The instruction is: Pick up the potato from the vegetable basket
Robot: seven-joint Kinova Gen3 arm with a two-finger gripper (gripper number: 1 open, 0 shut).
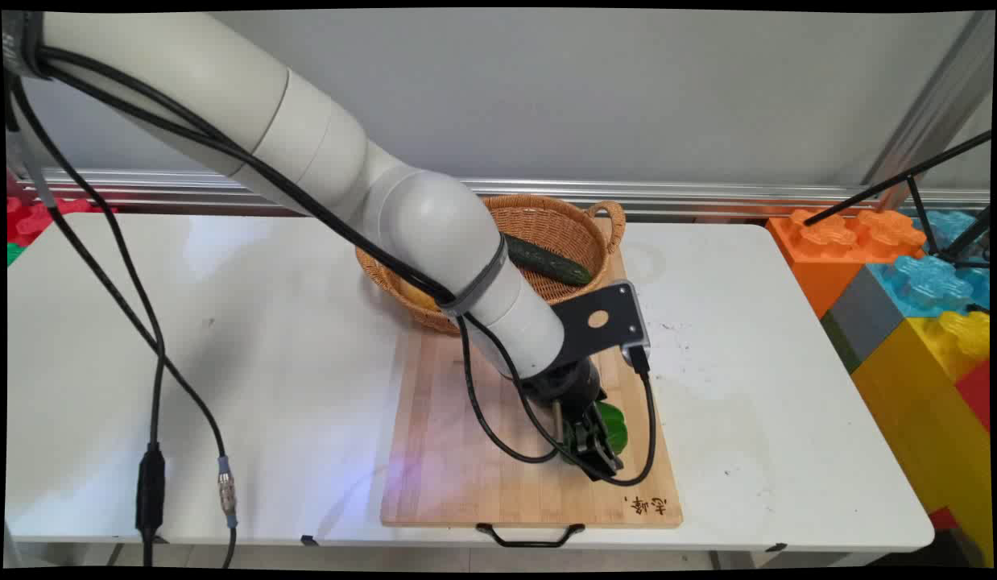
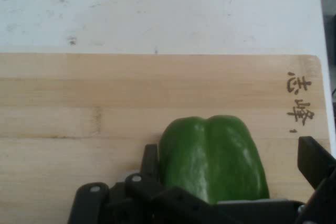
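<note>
Green pepper [image 2: 212, 158] lies at 12 o'clock between the spread fingers [image 2: 315, 161], seemingly ungripped, on the cutting board [image 2: 79, 98].

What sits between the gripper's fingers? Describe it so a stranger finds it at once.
Find the wooden cutting board on the white table. Toward its near right corner, the open gripper straddles a glossy green bell pepper. It alone lies on the board; the darker, long cucumber lies in the basket.

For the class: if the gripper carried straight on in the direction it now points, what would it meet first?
Most likely the green pepper, which already sits between the fingers of the gripper; beyond it lies the wooden cutting board. Whether the fingers touch the pepper is unclear.
</note>
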